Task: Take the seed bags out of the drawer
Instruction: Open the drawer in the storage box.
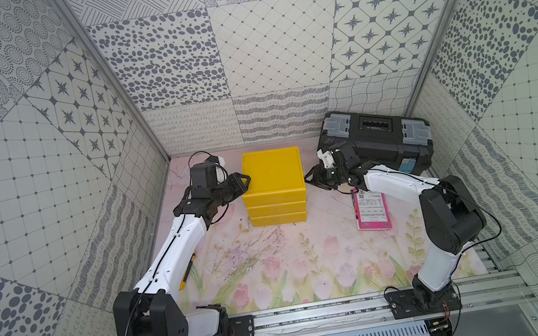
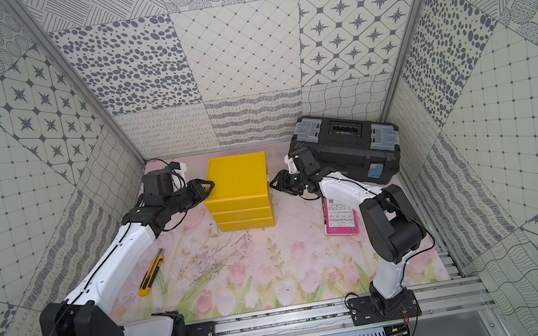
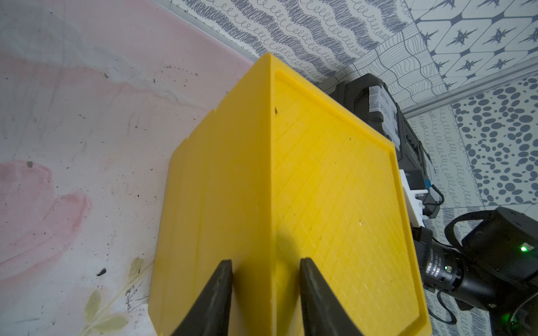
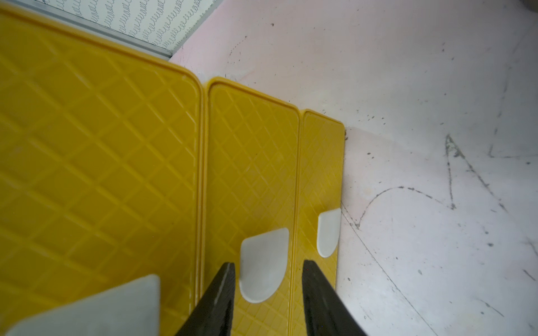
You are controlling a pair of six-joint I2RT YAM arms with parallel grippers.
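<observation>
You're at the drawer-opening step. Your right gripper (image 4: 267,262) is partly open, its jaws either side of the middle drawer's white handle (image 4: 263,273) but not yet pinching it. Your left gripper (image 3: 266,264), also partly open and empty, straddles the top left edge of the yellow drawer unit (image 1: 272,175). Every drawer looks shut, so any bags inside are hidden. One magenta seed bag (image 1: 372,213) lies on the table (image 1: 276,266), right of the unit. Next, I'd judge, you should close on the handle and pull right while the left arm braces the unit.
</observation>
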